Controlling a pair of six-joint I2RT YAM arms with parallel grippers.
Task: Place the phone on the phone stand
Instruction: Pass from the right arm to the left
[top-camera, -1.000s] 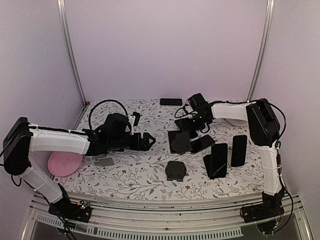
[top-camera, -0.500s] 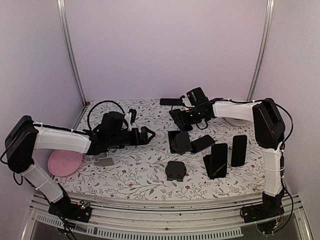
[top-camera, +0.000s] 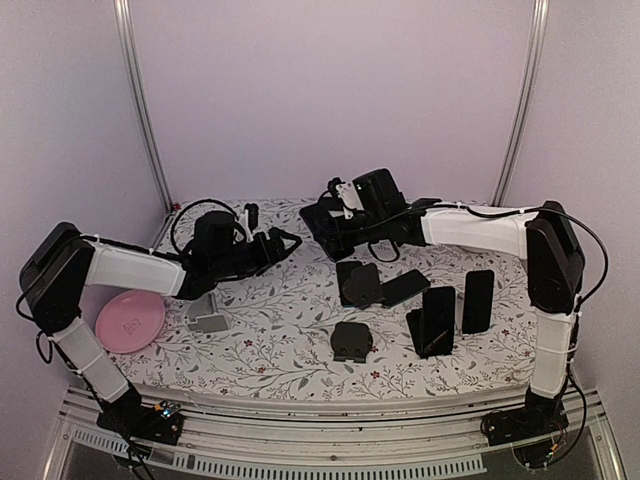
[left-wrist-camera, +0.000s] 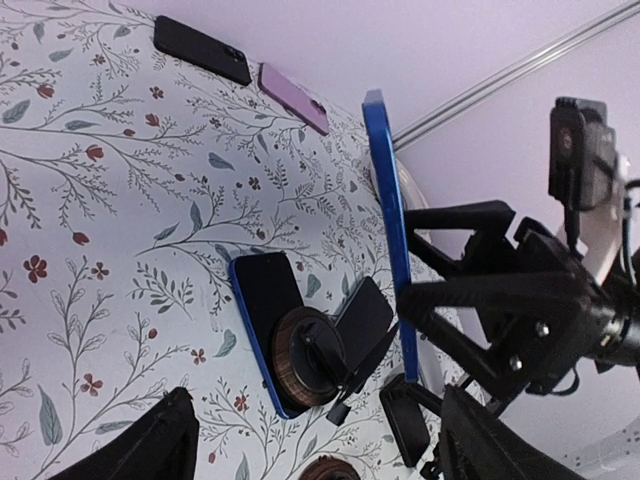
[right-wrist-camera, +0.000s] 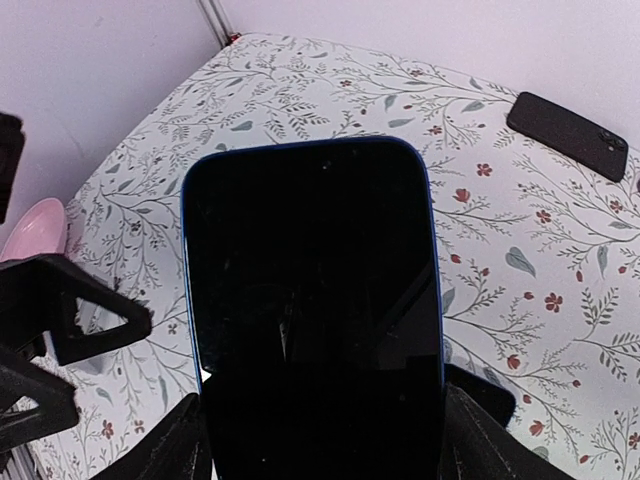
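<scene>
My right gripper (top-camera: 345, 212) is shut on a blue-edged phone (top-camera: 322, 226) and holds it upright above the table's far middle. In the right wrist view the phone (right-wrist-camera: 312, 300) fills the frame, screen toward the camera, between the fingers (right-wrist-camera: 172, 450). My left gripper (top-camera: 284, 242) is open and empty, just left of the phone and pointing at it. The left wrist view shows the phone edge-on (left-wrist-camera: 392, 210) beyond my open left gripper (left-wrist-camera: 320, 462). A black phone stand (top-camera: 360, 284) and a second one (top-camera: 351, 341) sit on the table.
A stand carrying a phone (top-camera: 437, 320) and an upright phone (top-camera: 477, 300) are at the right. A dark phone (top-camera: 406, 287) lies by the middle stand. A grey stand (top-camera: 207, 320) and a pink plate (top-camera: 130, 320) are at the left. Black (left-wrist-camera: 200, 50) and purple (left-wrist-camera: 293, 97) phones lie at the back.
My right gripper has lifted the phone and carried it left, toward the left gripper. My left gripper has drawn back toward the far side and tilted up.
</scene>
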